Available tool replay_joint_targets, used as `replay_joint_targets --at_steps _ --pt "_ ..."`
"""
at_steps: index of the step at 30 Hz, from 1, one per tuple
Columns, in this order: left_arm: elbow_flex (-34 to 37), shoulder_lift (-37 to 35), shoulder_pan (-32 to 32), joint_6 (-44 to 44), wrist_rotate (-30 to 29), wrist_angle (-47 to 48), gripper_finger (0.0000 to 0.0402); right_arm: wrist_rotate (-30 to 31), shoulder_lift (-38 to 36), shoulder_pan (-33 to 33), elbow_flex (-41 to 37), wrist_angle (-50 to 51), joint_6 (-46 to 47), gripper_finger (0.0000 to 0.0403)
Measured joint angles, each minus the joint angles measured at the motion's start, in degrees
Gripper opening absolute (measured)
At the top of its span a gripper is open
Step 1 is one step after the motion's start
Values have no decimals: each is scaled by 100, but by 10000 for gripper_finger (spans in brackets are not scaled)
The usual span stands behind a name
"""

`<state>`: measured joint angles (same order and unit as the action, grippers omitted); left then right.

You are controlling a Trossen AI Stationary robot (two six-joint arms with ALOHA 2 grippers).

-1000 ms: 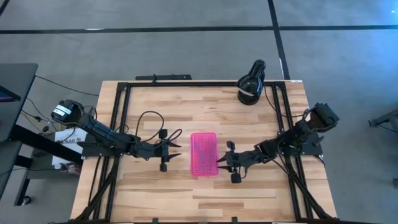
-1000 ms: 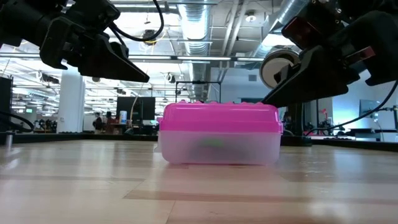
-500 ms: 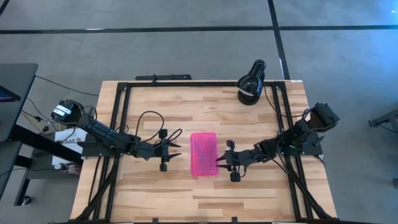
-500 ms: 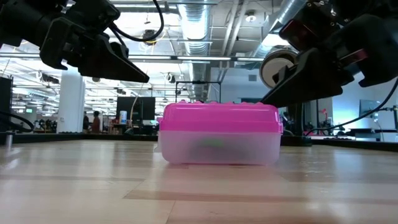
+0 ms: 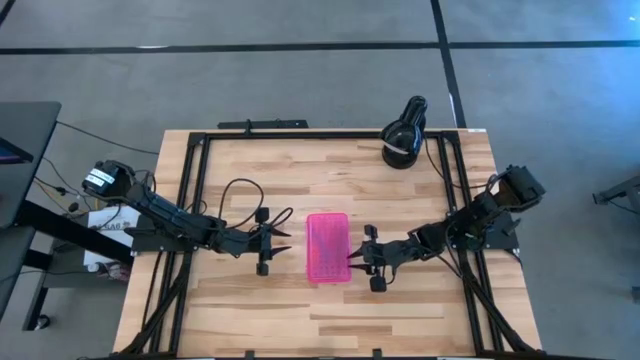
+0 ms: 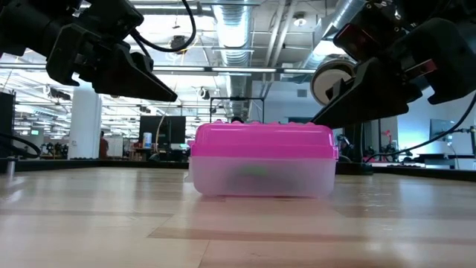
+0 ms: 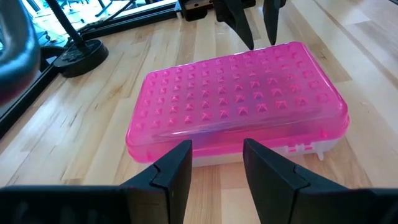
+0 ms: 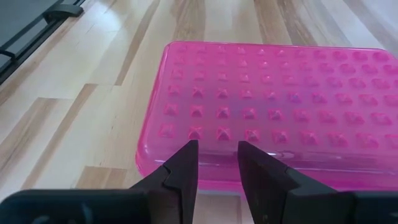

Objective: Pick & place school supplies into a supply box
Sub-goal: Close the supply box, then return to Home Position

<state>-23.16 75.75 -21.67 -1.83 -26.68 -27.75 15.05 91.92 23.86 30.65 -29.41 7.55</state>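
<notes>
High view: closed pink box (image 5: 328, 247) at desk (image 5: 330, 310) centre, left hand (image 5: 283, 241) and right hand (image 5: 352, 261) flanking it, both slightly parted, empty.

black lamp (image 5: 404, 133), wooden table (image 5: 250, 310)

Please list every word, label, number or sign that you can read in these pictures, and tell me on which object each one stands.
No text can be read.
The pink textured plastic lid of the clear-based box carries only raised bumps, no lettering.
A white label on the left arm's base is too small to read.
White paper beside the wooden table has dark marks, too small to read.
</notes>
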Motion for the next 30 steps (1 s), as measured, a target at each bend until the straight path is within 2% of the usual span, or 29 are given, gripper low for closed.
replay_joint_targets --at_steps 8,13,17,20,26,30 --pt "0 2 0 -51 0 -74 139 3 -8 -44 0 -131 -207 109" --pt "0 -21 29 -791 162 -1090 139 66 -400 -53 0 -348 -1084 109" --pt "-7 -46 306 -1350 872 -1901 139 635 -952 -92 2 -496 -1519 109" --pt "-37 -46 694 -1530 1592 -2336 139 778 -1377 -89 2 -491 -1938 109" --pt "-321 -46 1827 -1476 3233 -2337 139 814 -2011 -93 2 -443 -2942 109" --pt "-331 -98 2378 -1456 3620 -2332 139 1136 -2256 -213 2 -160 -3201 109"
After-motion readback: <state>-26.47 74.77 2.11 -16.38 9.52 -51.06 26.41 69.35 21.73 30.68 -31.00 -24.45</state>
